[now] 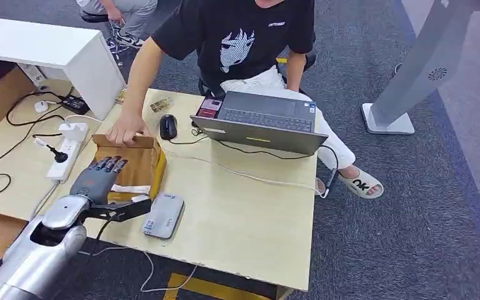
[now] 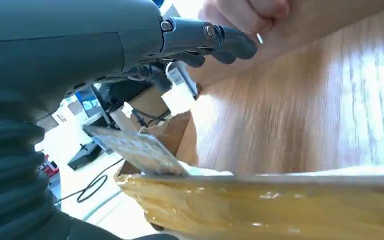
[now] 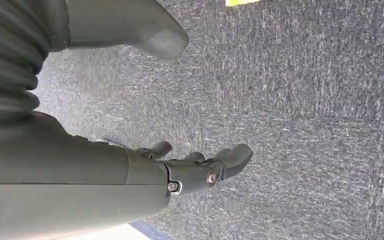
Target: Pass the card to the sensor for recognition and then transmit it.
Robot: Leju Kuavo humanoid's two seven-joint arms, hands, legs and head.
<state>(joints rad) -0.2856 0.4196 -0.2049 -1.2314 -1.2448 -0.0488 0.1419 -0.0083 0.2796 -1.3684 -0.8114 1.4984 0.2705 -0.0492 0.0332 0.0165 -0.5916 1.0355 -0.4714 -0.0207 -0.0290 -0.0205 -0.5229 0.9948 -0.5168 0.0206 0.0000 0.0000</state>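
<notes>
Left hand (image 1: 100,177): reaches into the open box (image 1: 145,164), fingers stretched forward and apart, palm down; in the head view nothing sits between them. In the left wrist view the dark fingers (image 2: 215,42) extend over the box's wooden-looking floor, thumb apart from them.
Card (image 2: 140,150): a flat patterned card shows in the left wrist view, tilted, near the box's front wall and below the fingers, apart from them. Whether the thumb touches it I cannot tell.
Sensor (image 1: 164,215): grey reader flat on the table (image 1: 244,219), just beside the box's near right corner and the left wrist.
Person's hand (image 1: 125,132): rests on the box's far rim, just beyond the robot's fingertips.
Edges: box walls hem the hand on three sides; the yellow taped front wall (image 2: 280,210) lies under the wrist.
Open room: bare table right of the sensor; mouse (image 1: 168,126) and laptop (image 1: 259,122) stand farther back.
Right hand (image 3: 200,167): hangs over grey carpet, fingers loosely apart, holding nothing.
</notes>
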